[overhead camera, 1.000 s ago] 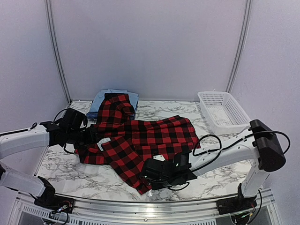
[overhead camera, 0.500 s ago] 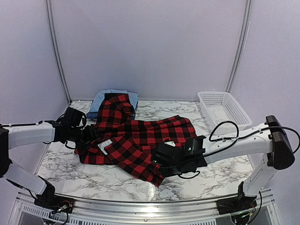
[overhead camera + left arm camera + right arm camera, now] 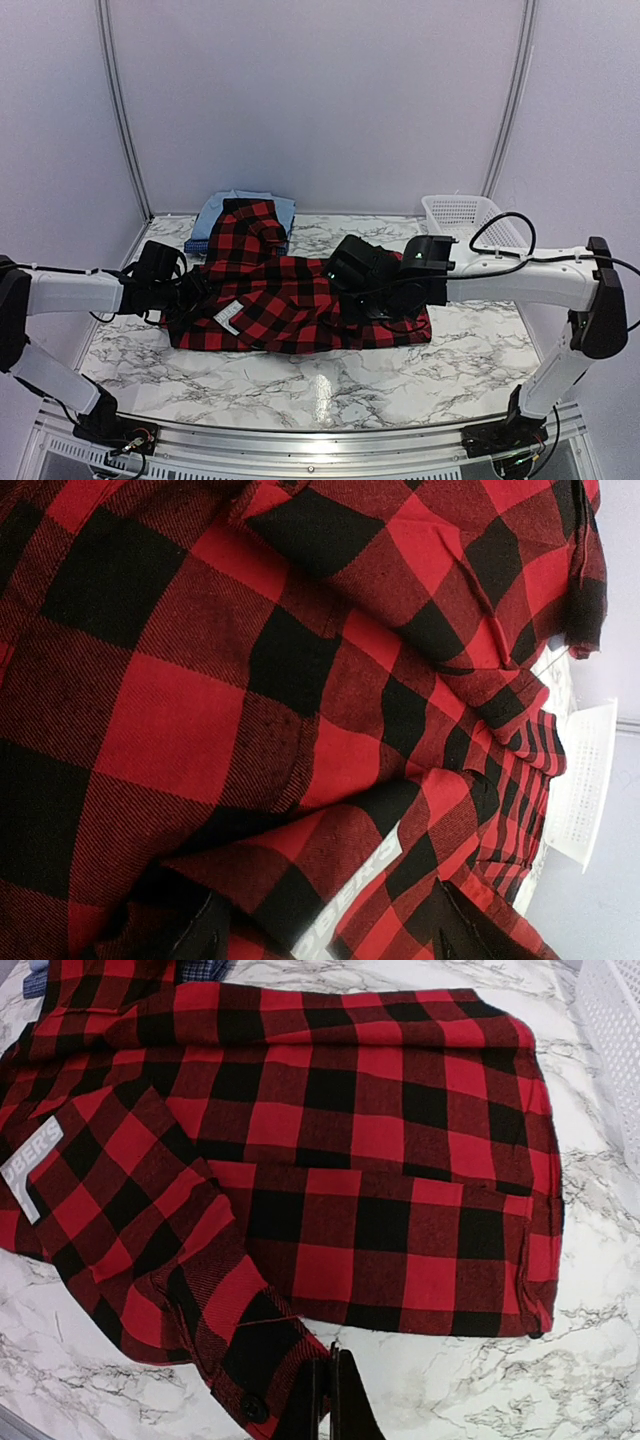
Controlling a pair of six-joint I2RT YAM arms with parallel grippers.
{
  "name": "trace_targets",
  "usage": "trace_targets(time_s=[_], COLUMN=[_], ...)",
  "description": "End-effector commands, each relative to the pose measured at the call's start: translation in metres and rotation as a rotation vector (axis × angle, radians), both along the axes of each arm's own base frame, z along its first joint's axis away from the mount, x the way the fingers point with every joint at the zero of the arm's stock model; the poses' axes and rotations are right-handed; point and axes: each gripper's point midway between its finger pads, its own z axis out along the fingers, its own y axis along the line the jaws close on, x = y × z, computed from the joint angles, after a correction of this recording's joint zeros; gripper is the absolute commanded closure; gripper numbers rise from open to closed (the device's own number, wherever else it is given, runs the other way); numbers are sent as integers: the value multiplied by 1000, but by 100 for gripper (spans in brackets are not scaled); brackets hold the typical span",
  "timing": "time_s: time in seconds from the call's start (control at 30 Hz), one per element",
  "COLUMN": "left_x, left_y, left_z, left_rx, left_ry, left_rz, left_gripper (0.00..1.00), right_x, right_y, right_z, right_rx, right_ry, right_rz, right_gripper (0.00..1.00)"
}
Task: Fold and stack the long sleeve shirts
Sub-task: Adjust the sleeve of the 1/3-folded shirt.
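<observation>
Centrally on the marble tabletop [image 3: 450, 370] the red-and-black buffalo-plaid shirt [image 3: 270, 295] is spread, bunched toward the left of the top view, with a white label [image 3: 227, 318] bearing block letters turned up near its lower left edge. One sleeve [image 3: 245, 235] is laid up toward the upper left, where it is draped over the light blue collared shirt [image 3: 222, 208]; of the dark blue checked shirt [image 3: 198, 244] only a narrow strip is seen beneath that one's near edge. The right part of the plaid shirt is covered in the top view by the right arm [image 3: 500, 275], which is stretched in from the right. The right gripper [image 3: 330, 1390] is seen at the bottom of its wrist view with its jaws pressed together, a buttoned cuff [image 3: 255, 1380] of the plaid shirt being pinched and drawn up from the marble. The left gripper [image 3: 330, 932] is held at the shirt's left edge with its fingers [image 3: 205, 930] spread wide and plaid cloth lying between them, nothing being clamped. A white mesh basket [image 3: 440, 205] is set at the upper right, well apart from the shirts and partly crossed by the right arm's cable.
</observation>
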Motion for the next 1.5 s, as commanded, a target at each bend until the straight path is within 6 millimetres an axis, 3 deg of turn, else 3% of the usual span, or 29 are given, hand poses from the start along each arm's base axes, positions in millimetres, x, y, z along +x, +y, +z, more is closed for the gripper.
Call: trace_targets(time_s=[0.0,0.07,0.2,0.43,0.7,0.83,1.1,1.2,1.33,1.47], left_x=[11,15,20,21,19,13,-10,-18,-23,-27], left_y=[2,0,2,0,9,8,1,4,9,16], left_z=[-1,-1,-1,-3,23,18,-8,-11,-2,7], left_rx=[-66,-79,-90,-89,-67,-59,-12,6,30,78], left_ry=[-22,-23,-31,-27,-128,-124,-77,-82,-112,-131], left_rz=[93,106,143,134,132,104,18,7,-8,-23], left_gripper=[32,39,65,99,100,100,100,93,78,73], right_x=[16,20,29,56,93,107,108,105,106,110], right_y=[-11,-11,-14,-27,-44,-56,-70,-70,-70,-76], right_z=[18,22,27,22,27,1,-64,-78,-86,-94], right_rx=[-48,-48,-49,-70,-107,-160,-223,-228,-243,-262], right_ry=[-42,-48,-55,-45,-58,-2,115,140,156,174], right_rz=[-11,-10,-16,-19,-34,-32,-9,3,16,15], right_gripper=[100,100,100,100,100,100,100,100,100,100])
